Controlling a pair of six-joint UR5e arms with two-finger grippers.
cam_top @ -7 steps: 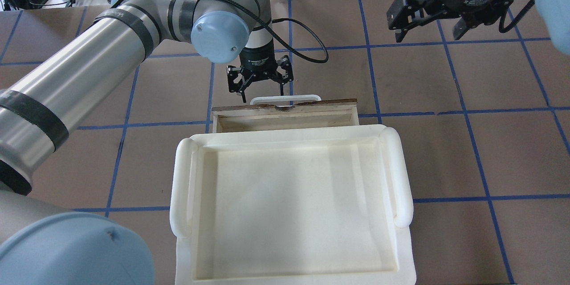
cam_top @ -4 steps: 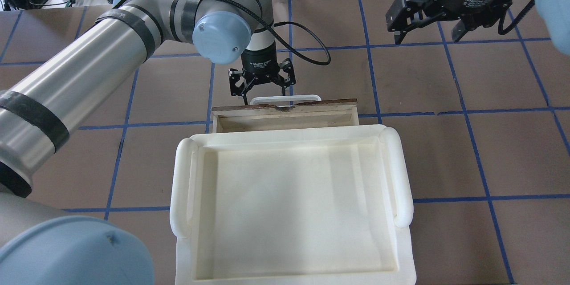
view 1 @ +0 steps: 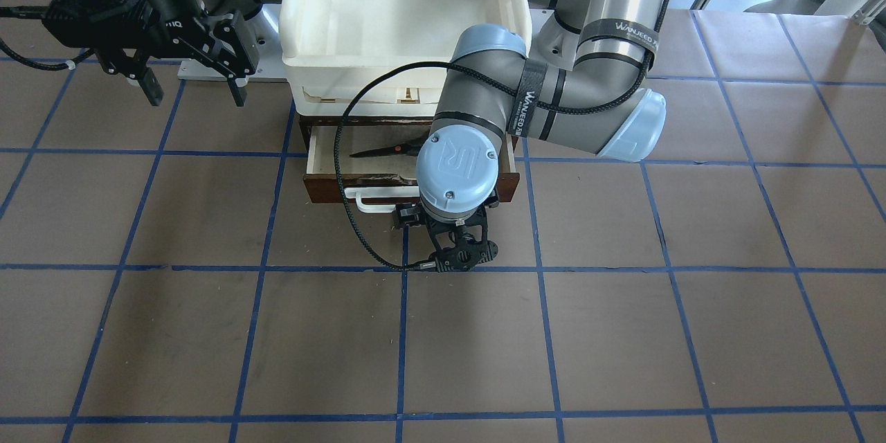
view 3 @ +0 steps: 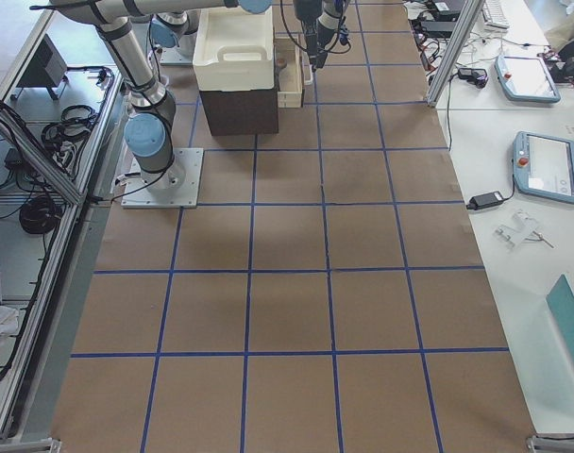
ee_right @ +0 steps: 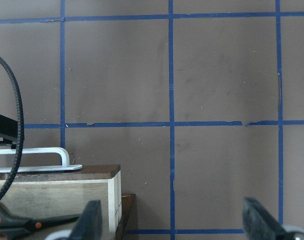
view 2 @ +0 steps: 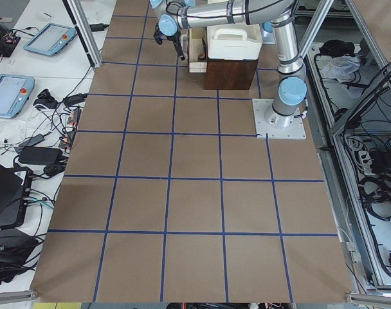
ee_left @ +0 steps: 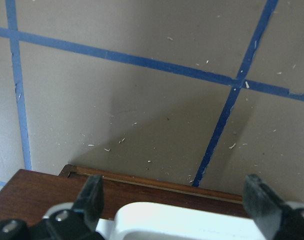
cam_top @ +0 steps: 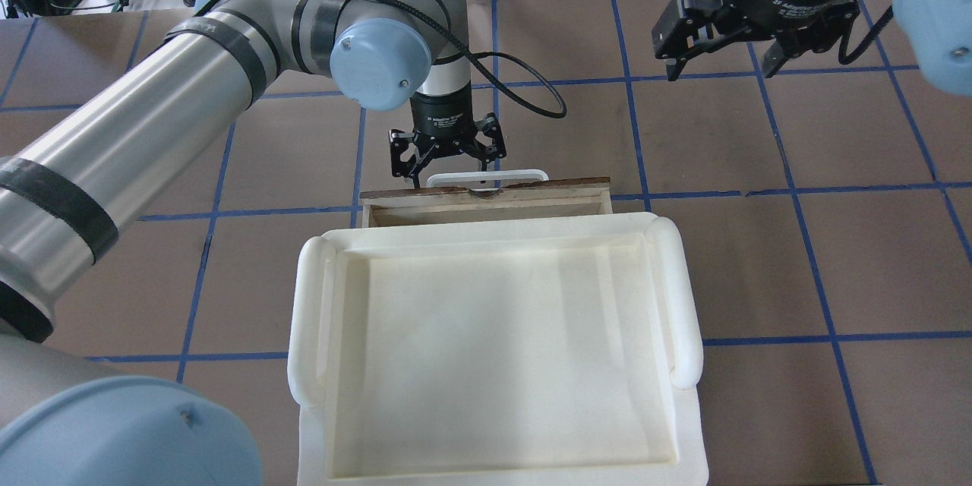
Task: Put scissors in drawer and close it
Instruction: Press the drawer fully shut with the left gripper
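Observation:
The scissors (view 1: 387,149) lie inside the drawer (view 1: 332,188), which stands a little way out from under the cream tray stack; their grey handle and orange dot also show in the right wrist view (ee_right: 22,224). My left gripper (cam_top: 448,167) is open and empty. It is low at the drawer's dark front, its fingers (ee_left: 89,200) on either side of the white bar handle (cam_top: 524,173). My right gripper (cam_top: 720,70) is open and empty, raised over the bare table off to the drawer's right side. In the overhead view only a narrow strip of the drawer (cam_top: 486,201) shows.
The cream-white tray stack (cam_top: 493,349) sits on the dark cabinet over the drawer. The brown table with blue tape lines (cam_top: 759,258) lies all around. The left arm's black cable (view 1: 339,173) loops over the drawer.
My left gripper has moved toward the cabinet against the drawer front, and the drawer has slid further in. My right gripper has drifted slightly back and to the left.

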